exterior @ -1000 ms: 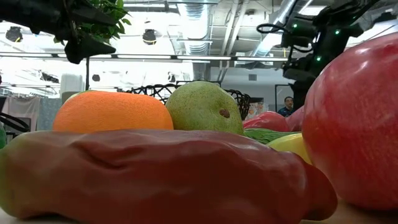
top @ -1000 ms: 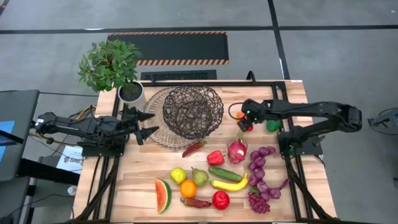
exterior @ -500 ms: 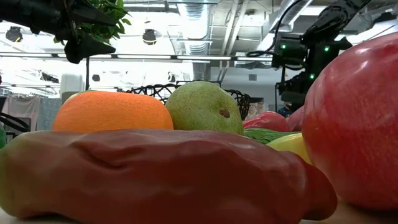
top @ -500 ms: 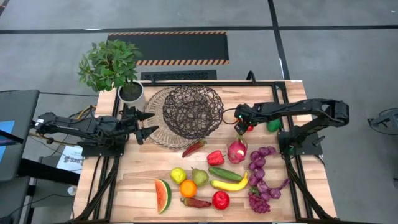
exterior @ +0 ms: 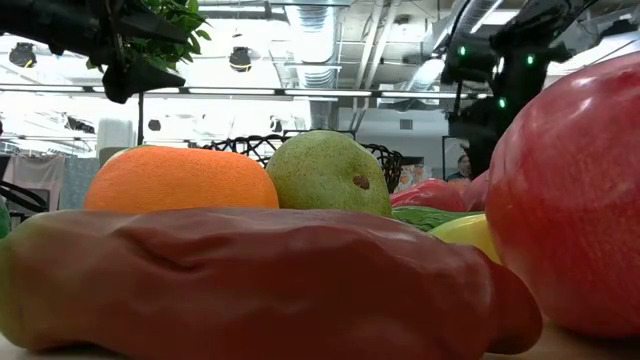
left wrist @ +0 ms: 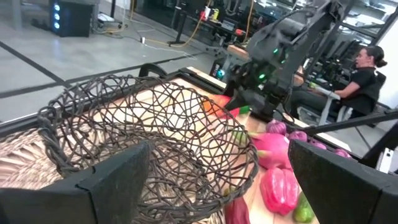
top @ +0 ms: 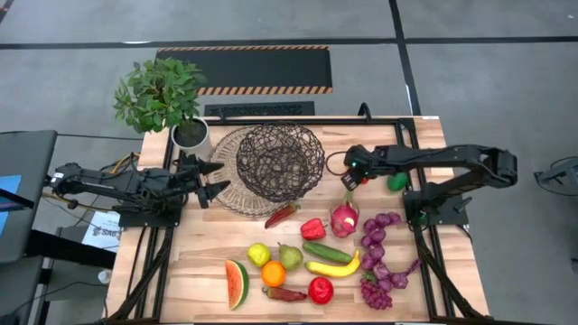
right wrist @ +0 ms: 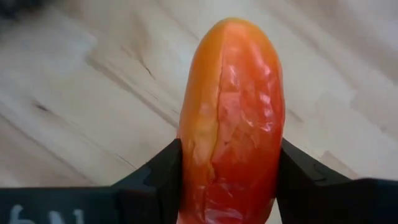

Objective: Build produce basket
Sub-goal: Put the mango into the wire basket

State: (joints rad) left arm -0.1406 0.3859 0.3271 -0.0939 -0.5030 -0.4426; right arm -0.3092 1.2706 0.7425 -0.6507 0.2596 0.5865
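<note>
The counter (top: pixel 208 262) is pale wood planks with a visible grain and a matt finish. The basket (top: pixel 280 159) is dark, matt woven wire; the mat (top: pixel 226 194) beneath it is pale woven fibre. The orange-red pepper (right wrist: pixel 231 118) looks like glossy, faintly creased plastic between the right hand's (right wrist: pixel 227 180) smooth matt black fingers (right wrist: pixel 155 180). The red apple (exterior: pixel 575 190) has a soft sheen.

Right gripper (top: pixel 350 177) beside the basket (top: pixel 280 160) — produce (top: pixel 325 257) spread below; left gripper (top: pixel 213 179) opposite.

Grey concrete floor (top: pixel 81 54) surrounds the table; a black mat (top: pixel 244 68) with hazard-striped edges lies beyond it. Exposed ceiling ducts (exterior: pixel 320 40) run overhead.
</note>
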